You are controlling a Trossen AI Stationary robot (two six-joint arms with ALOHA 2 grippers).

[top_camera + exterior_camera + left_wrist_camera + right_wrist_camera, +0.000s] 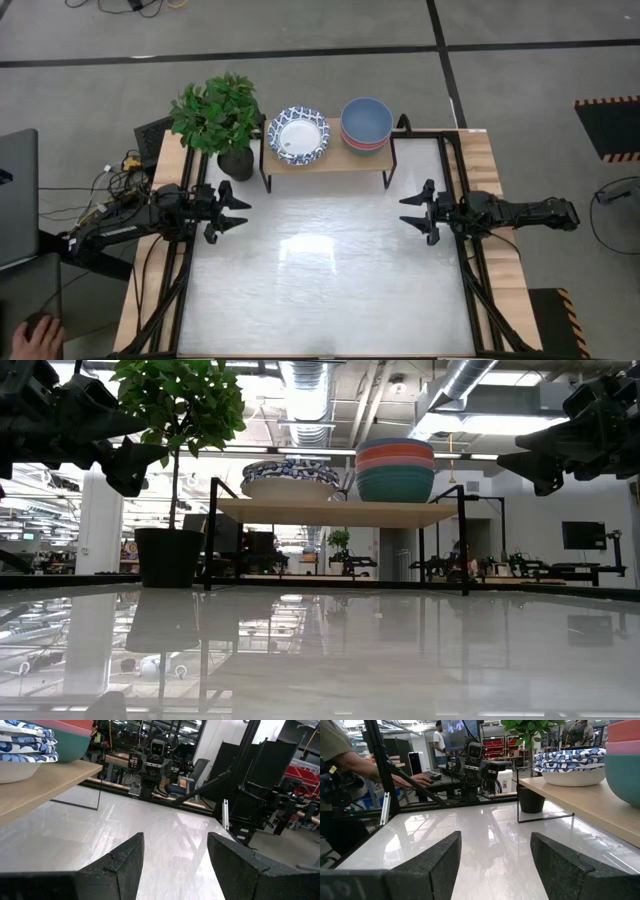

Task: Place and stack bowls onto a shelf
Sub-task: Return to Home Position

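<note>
The three nested bowls (298, 136) are white with a blue patterned rim. The other stack reads, bottom to top: teal-green bowl (395, 485), pink bowl (396, 463), orange-red bowl (396, 453), grey-blue bowl (366, 118). The shelf (340, 160) is light wood on black legs, the plant (215, 108) is green in a black pot (168, 557), and the tabletop (320, 280) is glossy white.

A leafy green plant (215, 112) in a black pot (236, 163) stands on the white table (320, 290), upper left of centre in the high view. A grey laptop (17, 195) lies at the left edge, tangled cables (110, 178) beside it. A person's hand (40, 338) shows in the bottom-left corner.
</note>
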